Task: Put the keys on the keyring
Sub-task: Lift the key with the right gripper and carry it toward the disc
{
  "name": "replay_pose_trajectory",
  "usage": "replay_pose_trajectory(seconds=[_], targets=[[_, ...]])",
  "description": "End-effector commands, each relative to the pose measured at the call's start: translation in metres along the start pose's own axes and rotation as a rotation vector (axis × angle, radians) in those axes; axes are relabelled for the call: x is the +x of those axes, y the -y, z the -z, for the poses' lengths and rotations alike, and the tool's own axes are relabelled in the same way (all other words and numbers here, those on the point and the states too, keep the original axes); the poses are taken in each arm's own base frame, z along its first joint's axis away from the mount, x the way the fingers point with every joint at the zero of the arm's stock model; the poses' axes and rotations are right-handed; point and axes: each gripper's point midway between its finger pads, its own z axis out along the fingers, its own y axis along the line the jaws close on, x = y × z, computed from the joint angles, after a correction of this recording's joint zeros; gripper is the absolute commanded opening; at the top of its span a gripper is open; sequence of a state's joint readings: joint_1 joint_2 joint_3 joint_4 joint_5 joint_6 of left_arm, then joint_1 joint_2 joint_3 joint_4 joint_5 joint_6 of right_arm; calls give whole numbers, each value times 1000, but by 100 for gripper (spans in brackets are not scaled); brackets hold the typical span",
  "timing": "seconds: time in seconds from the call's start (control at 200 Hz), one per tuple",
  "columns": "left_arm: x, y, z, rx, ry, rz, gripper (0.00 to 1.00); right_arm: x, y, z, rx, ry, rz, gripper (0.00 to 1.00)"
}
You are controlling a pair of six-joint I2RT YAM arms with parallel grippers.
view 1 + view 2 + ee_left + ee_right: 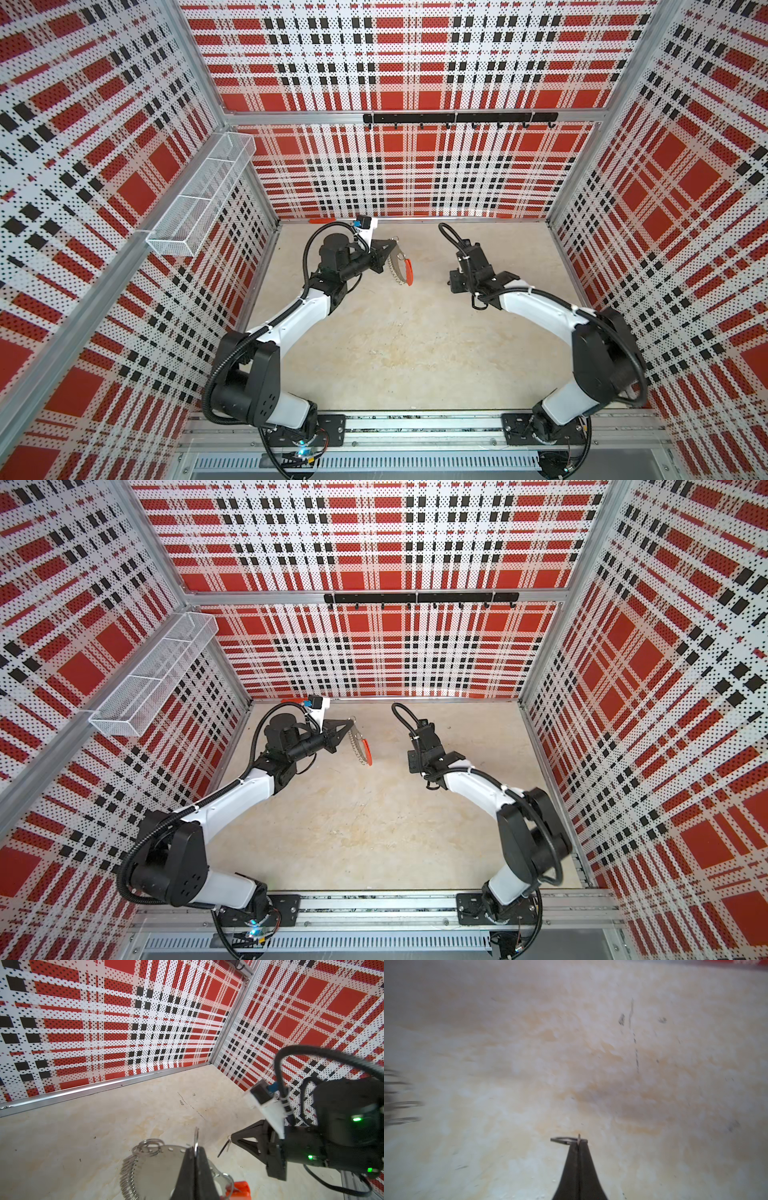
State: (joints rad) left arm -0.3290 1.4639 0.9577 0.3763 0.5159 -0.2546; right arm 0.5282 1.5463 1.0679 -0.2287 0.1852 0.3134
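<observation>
Mottled beige worktop [407,353], plaid perforated walls [395,62]. At 11 o'clock left jaws clench the thin, coil-fringed metal keyring [400,266]; at 1 o'clock right jaws pinch the keys [572,1140]. Bare worktop lies open between them.

wire basket [203,192]; black hook rail [459,118]
</observation>
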Motion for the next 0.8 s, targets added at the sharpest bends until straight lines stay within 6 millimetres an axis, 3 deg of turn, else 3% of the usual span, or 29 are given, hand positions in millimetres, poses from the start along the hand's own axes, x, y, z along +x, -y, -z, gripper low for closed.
replay_pose_trajectory(seconds=[0.0, 0.215, 0.436, 0.591, 0.797], targets=[[-35, 19, 7, 40, 108, -41, 0, -43, -35, 29, -195, 181, 90, 0], [-51, 28, 12, 57, 188, -25, 0, -83, -75, 97, -635, 343, 15, 0], [-56, 41, 11, 98, 217, -27, 0, -99, -94, 144, -974, 424, 13, 0], [-56, 54, 11, 159, 223, -30, 0, -109, -98, 158, -1028, 450, 22, 0], [-57, 84, 21, 304, 266, -62, 0, -123, -100, 152, -1023, 393, -22, 0]])
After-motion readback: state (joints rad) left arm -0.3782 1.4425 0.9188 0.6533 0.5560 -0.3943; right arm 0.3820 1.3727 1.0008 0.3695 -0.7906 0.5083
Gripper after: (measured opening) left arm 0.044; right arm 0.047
